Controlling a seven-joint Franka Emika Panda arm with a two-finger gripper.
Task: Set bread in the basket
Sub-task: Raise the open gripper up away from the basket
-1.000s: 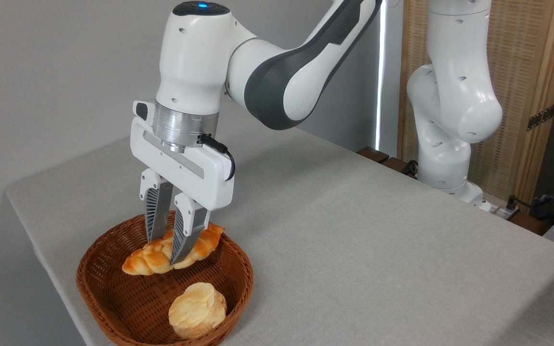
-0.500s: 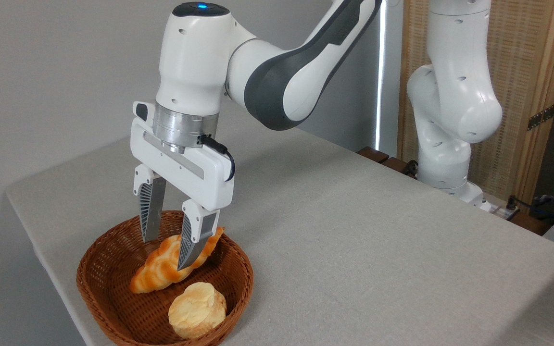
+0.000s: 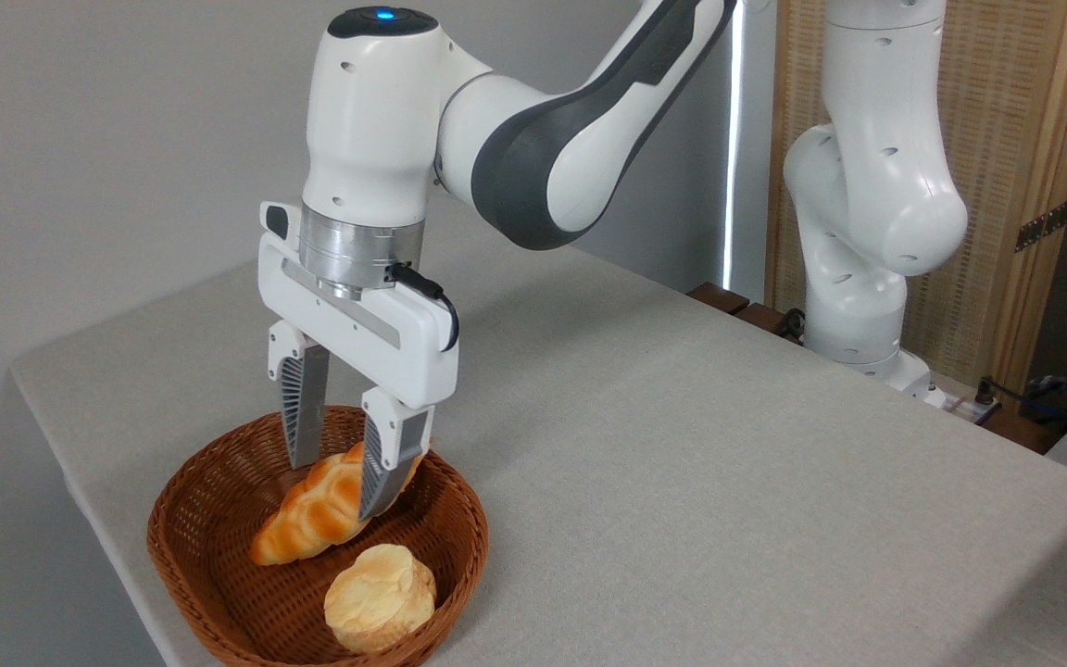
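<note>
- My end effector (image 3: 339, 489) hangs over the far half of the basket (image 3: 459, 547), pointing down at a slight tilt from the white arm (image 3: 515, 139).
- Its fingers (image 3: 300, 408) are spread apart, released, one on each side of the bread (image 3: 316, 514); the near finger crosses in front of the loaf's upper end, and I cannot tell from this angle whether it touches the crust.
- The bread lies inside the basket, tilted, its upper end leaning toward the far right wall and its lower tapered end down toward the left on the woven floor.
- A pale round bun (image 3: 379, 596) sits in the near part of the same basket, just beside the loaf's lower side; whether the two touch I cannot make out.
- The basket rests near the front left corner of the grey counter (image 3: 682, 463).
- The arm's base stands at the far right edge of the counter, in front of a wooden screen (image 3: 1024, 139).
</note>
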